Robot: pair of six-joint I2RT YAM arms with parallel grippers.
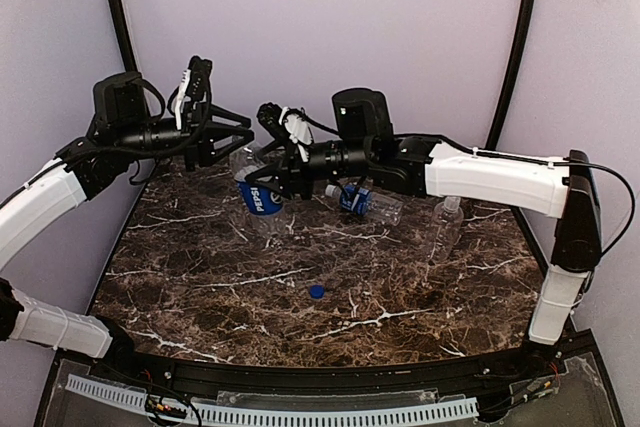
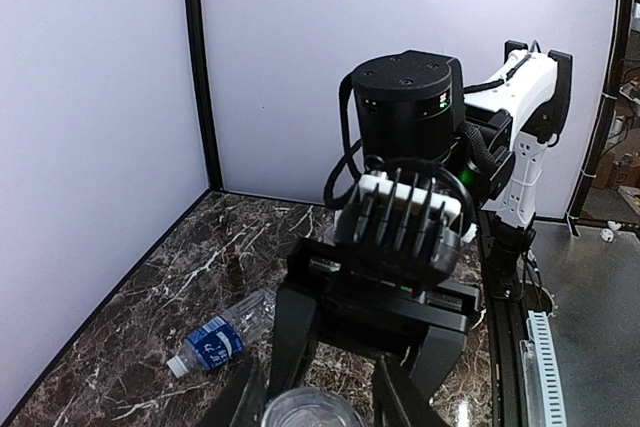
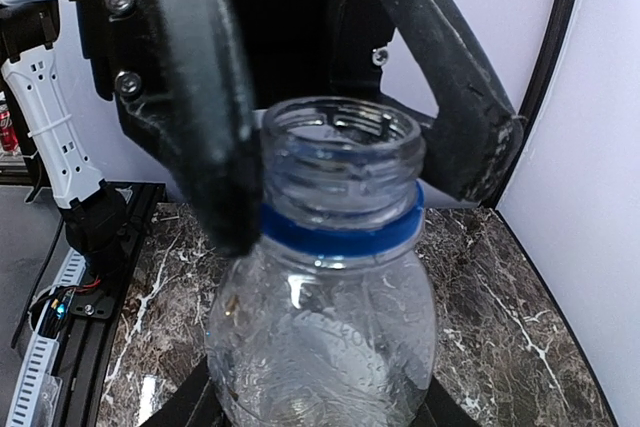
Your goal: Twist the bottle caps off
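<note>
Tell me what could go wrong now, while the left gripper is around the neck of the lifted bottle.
1. The Pepsi bottle is already open; a blue cap lies on the table. If the left gripper closes there, it may only squeeze the bare neck.
2. A twist could turn the bottle inside the right gripper or pull it loose.

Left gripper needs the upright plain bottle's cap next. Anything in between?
Yes: the right gripper, holding the opened Pepsi bottle, and its arm lie straight across the line from the left gripper to the upright bottle and its cap.
</note>
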